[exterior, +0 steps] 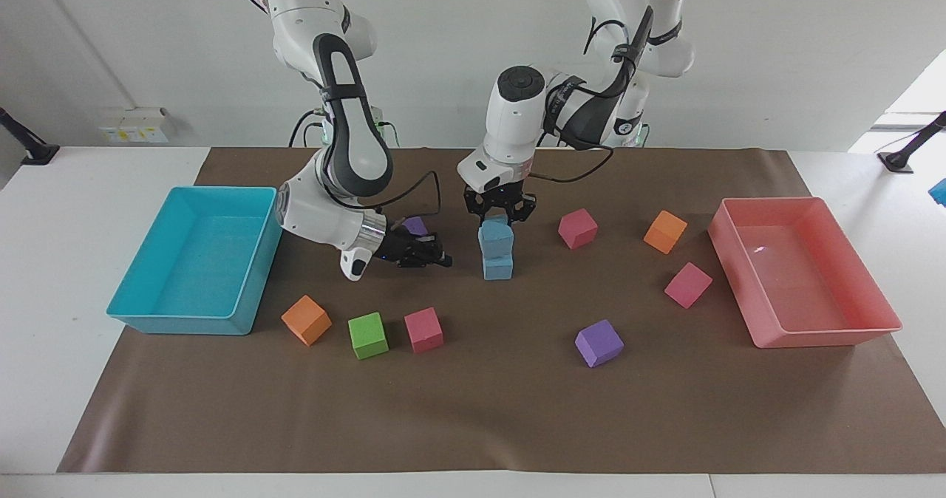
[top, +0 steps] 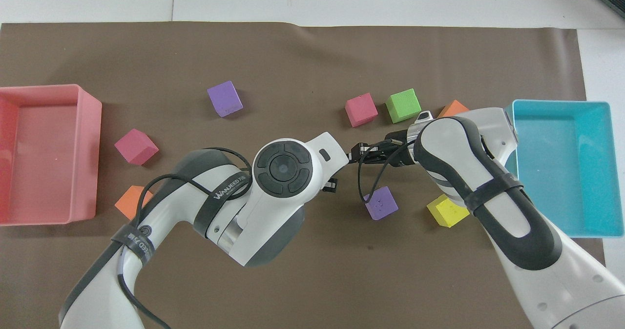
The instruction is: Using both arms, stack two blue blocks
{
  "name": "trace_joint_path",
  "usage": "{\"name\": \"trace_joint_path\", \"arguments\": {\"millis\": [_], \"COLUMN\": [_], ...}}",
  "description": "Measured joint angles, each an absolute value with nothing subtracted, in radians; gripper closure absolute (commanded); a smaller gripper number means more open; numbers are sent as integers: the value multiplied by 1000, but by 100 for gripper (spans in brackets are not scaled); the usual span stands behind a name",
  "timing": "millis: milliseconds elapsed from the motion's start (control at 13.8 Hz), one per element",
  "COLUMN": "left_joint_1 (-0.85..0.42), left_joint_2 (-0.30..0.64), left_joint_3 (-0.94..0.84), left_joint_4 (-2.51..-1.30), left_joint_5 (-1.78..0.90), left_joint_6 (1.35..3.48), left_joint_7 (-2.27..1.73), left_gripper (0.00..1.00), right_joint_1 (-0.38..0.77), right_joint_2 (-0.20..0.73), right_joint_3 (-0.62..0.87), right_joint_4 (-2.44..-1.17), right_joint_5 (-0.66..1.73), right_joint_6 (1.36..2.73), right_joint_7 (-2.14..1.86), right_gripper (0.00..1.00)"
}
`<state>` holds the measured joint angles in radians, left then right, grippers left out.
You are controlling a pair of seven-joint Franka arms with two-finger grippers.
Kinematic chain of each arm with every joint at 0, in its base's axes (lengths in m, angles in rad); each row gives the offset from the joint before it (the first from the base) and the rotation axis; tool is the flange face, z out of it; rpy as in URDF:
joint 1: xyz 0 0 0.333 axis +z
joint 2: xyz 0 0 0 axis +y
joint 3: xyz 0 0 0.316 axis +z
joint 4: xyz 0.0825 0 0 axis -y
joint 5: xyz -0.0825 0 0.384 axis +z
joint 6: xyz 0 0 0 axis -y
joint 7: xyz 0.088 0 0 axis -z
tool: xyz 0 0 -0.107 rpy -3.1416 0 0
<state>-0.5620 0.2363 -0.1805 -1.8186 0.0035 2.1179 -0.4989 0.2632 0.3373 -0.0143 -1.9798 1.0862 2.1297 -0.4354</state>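
Note:
Two blue blocks are one above the other in the middle of the mat: the upper one (exterior: 494,236) is held in the air over the lower one (exterior: 498,267), roughly lined up. My left gripper (exterior: 499,219) comes straight down over the lower block and is shut on the upper blue block. My right gripper (exterior: 442,260) is shut on nothing. It hangs low over the mat beside the blue blocks, toward the right arm's end. In the overhead view the left arm hides both blocks, and the right gripper (top: 353,153) shows beside the left wrist.
A turquoise tray (exterior: 179,323) lies at the right arm's end, a pink tray (exterior: 820,333) at the left arm's. Loose cubes: orange (exterior: 305,319), green (exterior: 367,335), pink (exterior: 423,329), purple (exterior: 599,343), pink (exterior: 687,284), orange (exterior: 664,231), pink (exterior: 577,228), purple (exterior: 416,224), yellow (top: 447,210).

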Motion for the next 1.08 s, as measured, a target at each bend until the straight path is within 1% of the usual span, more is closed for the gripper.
{"name": "trace_joint_path", "arguments": {"millis": [145, 434, 1084], "left_joint_1": [-562, -561, -558], "left_joint_2": [236, 239, 244], "left_joint_3": [-179, -175, -173], "left_joint_4": [-1822, -1827, -1832], "left_joint_5": [3, 3, 3], "left_joint_6": [2116, 2112, 2113], "left_joint_7": [-480, -451, -415], "left_gripper": [100, 100, 100], "right_joint_1": [272, 295, 298], "right_joint_2": [339, 366, 368], "right_joint_3": [-13, -11, -11], "right_joint_4": [-1983, -1991, -1991], "right_joint_5": [1108, 1118, 1118], "right_joint_6": [2130, 2171, 2173], "right_joint_7": [-440, -474, -533], "right_gripper": [100, 100, 100]}}
